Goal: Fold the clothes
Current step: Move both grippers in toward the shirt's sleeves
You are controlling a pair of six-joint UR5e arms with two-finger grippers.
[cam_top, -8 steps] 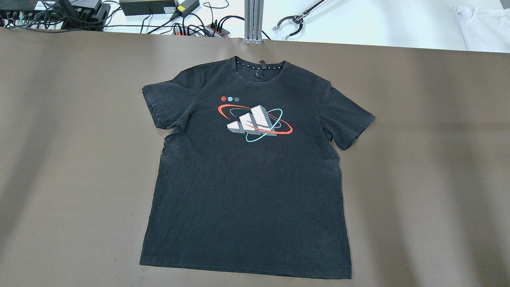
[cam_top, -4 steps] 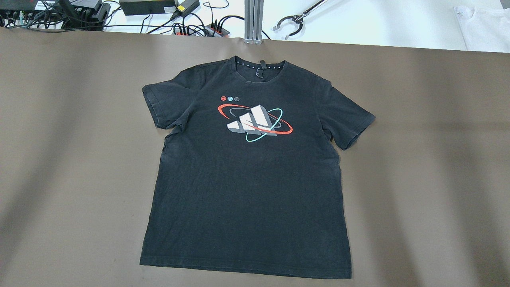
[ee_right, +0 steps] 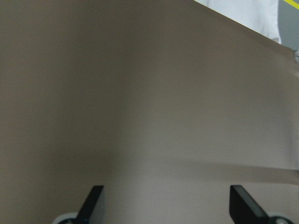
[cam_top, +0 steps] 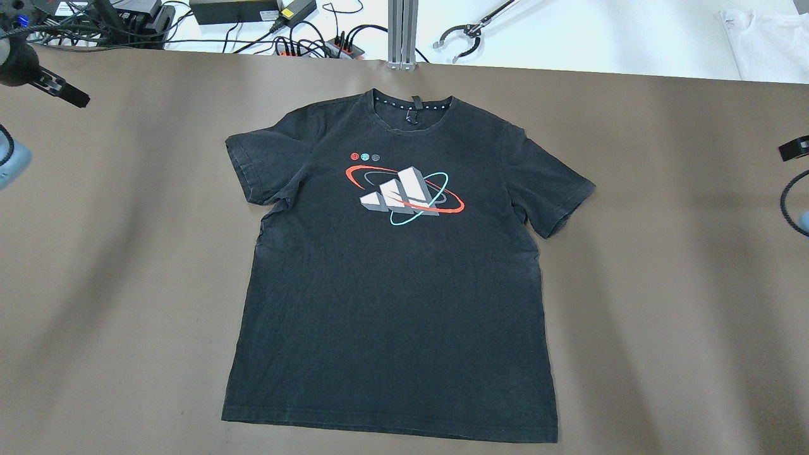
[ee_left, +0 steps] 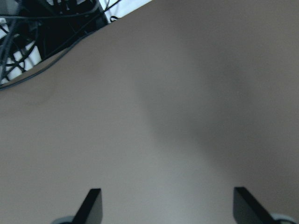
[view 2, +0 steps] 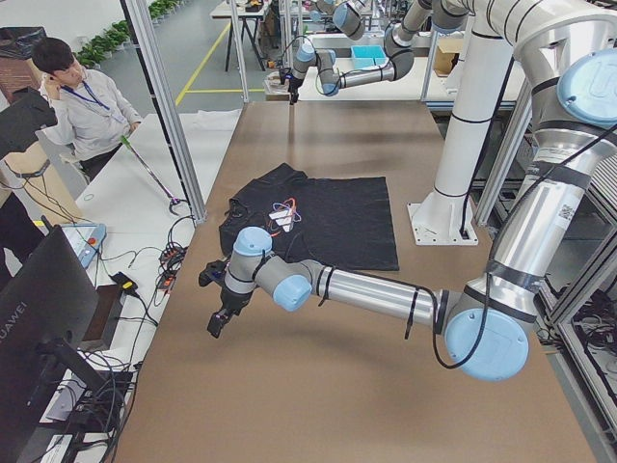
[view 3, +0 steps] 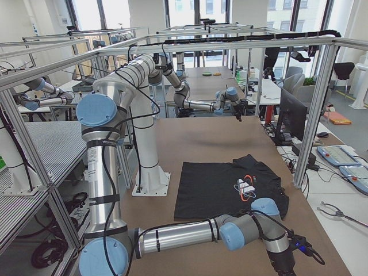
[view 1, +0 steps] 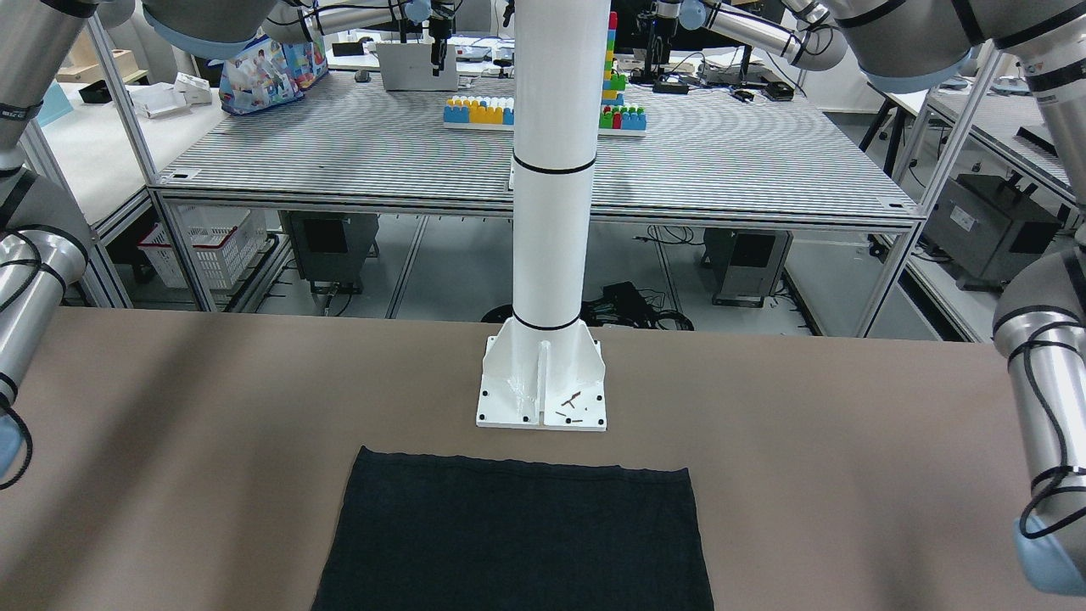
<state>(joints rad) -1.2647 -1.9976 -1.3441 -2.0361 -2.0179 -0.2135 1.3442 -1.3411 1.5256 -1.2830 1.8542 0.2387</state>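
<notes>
The clothes are a black T-shirt [cam_top: 392,303] with a white, red and teal print on the chest. It lies flat and face up mid-table, collar at the far side; it also shows as a dark sheet [view 1: 517,535] in front of the pillar. My left gripper [cam_top: 76,98] hovers over bare table at the far left, well clear of the left sleeve. Its wrist view shows the fingers [ee_left: 91,207] wide apart and empty, so it is open. My right gripper [cam_top: 795,148] sits at the right edge, away from the right sleeve, also open over bare table [ee_right: 168,205].
The white pillar's base plate [view 1: 541,386] stands by the shirt's hem. Cables and power bricks [cam_top: 240,12], an aluminium post [cam_top: 402,31], a grabber tool [cam_top: 464,38] and a white cloth [cam_top: 768,44] lie past the far edge. A person [view 2: 82,101] sits beyond the table.
Both grippers have come into the overhead view, the left at the far-left corner and the right at the right edge. The T-shirt has not moved.
</notes>
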